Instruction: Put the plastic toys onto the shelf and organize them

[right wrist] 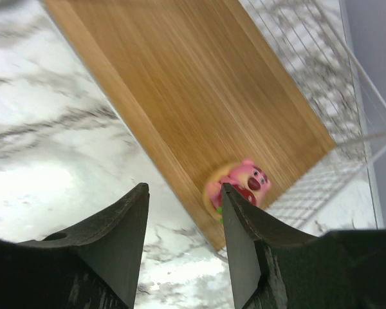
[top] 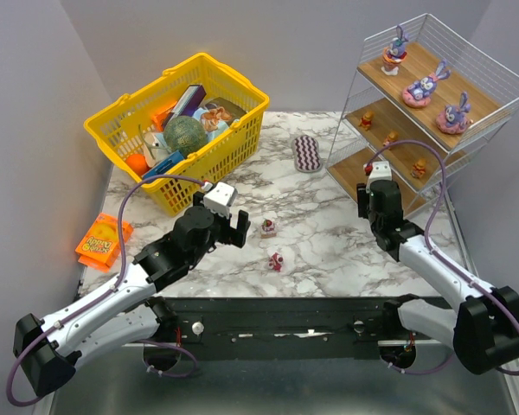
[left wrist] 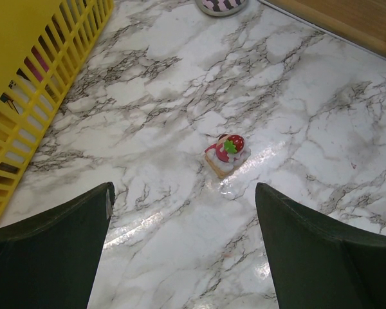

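At the lowest board of the shelf (right wrist: 199,84), my right end effector (right wrist: 183,188) points forward and slightly down, half-spread, empty, beside a pink toy (right wrist: 244,180) on that board; left end effector (left wrist: 183,193) gapes above a strawberry toy (left wrist: 226,154), well left of the shelf.

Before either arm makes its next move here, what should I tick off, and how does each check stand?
1. Left gripper open: ok, fingers wide apart.
2. Strawberry toy ahead of it, standing free on the table: ok.
3. Right gripper empty: ok, nothing between its jaws.
4. Pink bear-faced toy resting on the shelf board: ok, though near the board's edge, right beside one finger.
5. Room to back the right gripper away without knocking that toy: cannot tell.
6. Second loose toy clear of both arms: ok.
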Controlling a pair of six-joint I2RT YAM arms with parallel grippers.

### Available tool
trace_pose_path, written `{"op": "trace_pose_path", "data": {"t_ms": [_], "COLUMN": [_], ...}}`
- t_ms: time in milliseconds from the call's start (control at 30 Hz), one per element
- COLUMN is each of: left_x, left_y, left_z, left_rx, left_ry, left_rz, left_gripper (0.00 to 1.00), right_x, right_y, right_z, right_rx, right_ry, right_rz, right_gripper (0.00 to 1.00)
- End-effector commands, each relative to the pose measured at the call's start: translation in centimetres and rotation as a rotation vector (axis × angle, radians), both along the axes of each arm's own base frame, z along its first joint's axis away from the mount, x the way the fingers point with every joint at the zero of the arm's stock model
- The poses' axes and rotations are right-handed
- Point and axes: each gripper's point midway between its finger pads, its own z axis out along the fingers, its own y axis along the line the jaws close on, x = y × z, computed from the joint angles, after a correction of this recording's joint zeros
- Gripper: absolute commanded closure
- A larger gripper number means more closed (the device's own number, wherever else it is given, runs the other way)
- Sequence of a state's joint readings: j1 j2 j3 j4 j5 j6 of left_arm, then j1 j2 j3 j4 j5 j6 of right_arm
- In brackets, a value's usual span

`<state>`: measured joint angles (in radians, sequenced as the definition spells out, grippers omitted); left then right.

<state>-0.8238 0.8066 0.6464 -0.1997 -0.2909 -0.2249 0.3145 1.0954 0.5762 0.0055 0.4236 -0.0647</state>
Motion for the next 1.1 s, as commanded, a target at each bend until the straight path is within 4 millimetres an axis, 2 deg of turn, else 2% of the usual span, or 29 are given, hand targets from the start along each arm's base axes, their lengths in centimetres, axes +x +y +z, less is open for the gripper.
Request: {"op": "trace_pose_path", "data": {"t_ms": [0,133,167,233,267,300,467,567,700,867,1067], "left_x": [0.0,0.1,0.1,0.1,0.2,0.2,0.3,0.4,0.5,0.4,0.5], "left_y": [0.3,0.4,0.4,0.4,0.5,0.6,1.0,1.3,1.4,1.3,1.4], "left_z": [0.3,0.3,0.2,0.2,0.2,0.2,0.3,0.5,0.6,0.4,0.7], "left_rx": [-0.014,-0.012,-0.01,-0.009,-0.009,-0.01,-0.01,-0.012,-0.013,-0.01,-0.013], "left_ry": [-0.017,-0.019,-0.019,-0.018,-0.018,-0.02,-0.027,-0.035,-0.04,-0.036,-0.042], "left_rz": [0.007,0.015,0.013,0.016,0.022,0.024,0.046,0.061,0.068,0.067,0.068], "left_gripper": [0.01,0.01,0.01,0.01,0.01,0.01,0.01,0.01,0.01,0.01,0.01], "right_x": [0.0,-1.1,-1.6,-2.6,-3.2,-3.7,-7.9,-9.8,-12.0,-14.2,-15.0], "right_y": [4.2,7.2,9.0,10.0,12.0,13.1,19.5,22.3,25.2,28.0,29.3], "right_z": [1.0,1.7,2.1,2.0,2.6,2.7,2.0,1.1,-0.2,-2.7,-4.4], "right_rx": [0.051,0.054,0.056,0.065,0.087,0.104,0.226,0.287,0.33,0.28,0.213], "right_ry": [-0.029,-0.035,-0.044,-0.026,-0.021,-0.007,0.099,0.171,0.252,0.334,0.368], "right_rz": [0.197,0.281,0.33,0.324,0.378,0.405,0.541,0.584,0.633,0.68,0.686], "right_gripper": [0.43,0.44,0.43,0.42,0.42,0.41,0.33,0.3,0.27,0.26,0.26]}}
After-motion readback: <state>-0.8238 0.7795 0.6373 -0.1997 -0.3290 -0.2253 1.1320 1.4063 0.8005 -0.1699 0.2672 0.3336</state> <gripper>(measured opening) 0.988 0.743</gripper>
